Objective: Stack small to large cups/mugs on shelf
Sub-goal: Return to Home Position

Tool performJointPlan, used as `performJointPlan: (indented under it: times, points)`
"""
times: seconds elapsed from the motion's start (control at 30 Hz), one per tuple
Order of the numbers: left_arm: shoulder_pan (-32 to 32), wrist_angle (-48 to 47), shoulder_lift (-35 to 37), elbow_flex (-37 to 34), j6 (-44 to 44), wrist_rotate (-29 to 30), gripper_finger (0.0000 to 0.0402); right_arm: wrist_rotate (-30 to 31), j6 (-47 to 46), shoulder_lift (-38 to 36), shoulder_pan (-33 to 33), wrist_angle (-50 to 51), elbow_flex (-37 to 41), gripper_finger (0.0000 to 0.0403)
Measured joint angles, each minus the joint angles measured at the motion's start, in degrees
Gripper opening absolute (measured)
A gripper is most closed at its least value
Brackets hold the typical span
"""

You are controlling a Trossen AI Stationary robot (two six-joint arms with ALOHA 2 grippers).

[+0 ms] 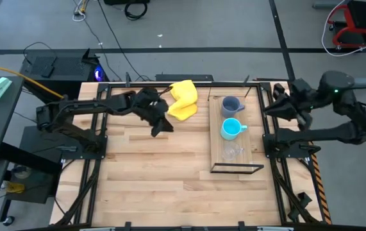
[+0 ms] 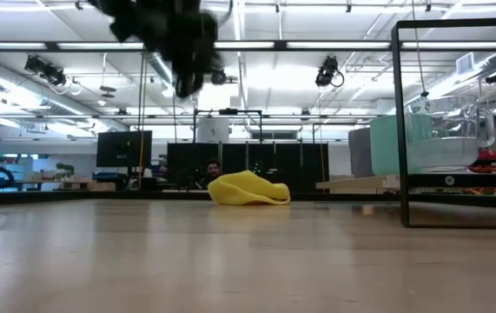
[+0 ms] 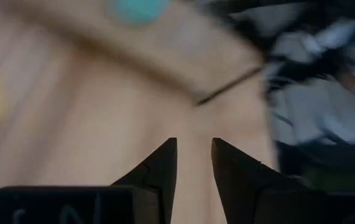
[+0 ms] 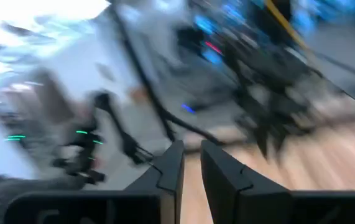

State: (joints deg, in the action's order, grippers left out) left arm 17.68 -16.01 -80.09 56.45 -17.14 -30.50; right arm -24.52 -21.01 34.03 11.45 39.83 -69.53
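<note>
Dark fingers (image 3: 158, 168) of the left gripper (image 1: 159, 126) stand slightly apart with nothing between them. The gripper hangs above the table (image 1: 157, 179), just beside the yellow cloth (image 1: 183, 99) and well apart from the shelf (image 1: 217, 140). The right gripper (image 1: 277, 106) sits at the table's right edge, beside the shelf; its fingers (image 4: 168, 165) are nearly together and hold nothing. On the shelf three vessels stand in a row: the grey-blue mug (image 1: 231, 104) at the far end, the cyan mug (image 1: 231, 129) in the middle, and the clear glass cup (image 1: 231, 152) nearest the shelf's black frame end. Neither gripper touches them.
</note>
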Motion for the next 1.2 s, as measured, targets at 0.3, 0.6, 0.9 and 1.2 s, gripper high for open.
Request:
performJointPlan:
  times: [0.3,0.6,0.9,1.2]
  points:
    - [-10.36,-3.38,8.94,19.74,10.42,-1.48,0.0107,-13.86,-0.01,0.97,-8.98,-30.78,4.15,0.0062]
    - [-11.74,-14.12,22.19,27.30,16.89,5.54,0.0107,-13.96,0.53,0.28,-12.40,-35.27,2.36,0.0062]
    - [-11.25,-10.39,37.04,9.01,14.25,10.98,0.0107,-13.99,7.73,-10.85,-12.40,-23.95,3.16,0.0062]
    - [-7.88,3.02,54.89,-10.68,11.82,11.04,0.0107,1.34,4.51,-27.48,-12.36,-25.95,15.15,0.0062]
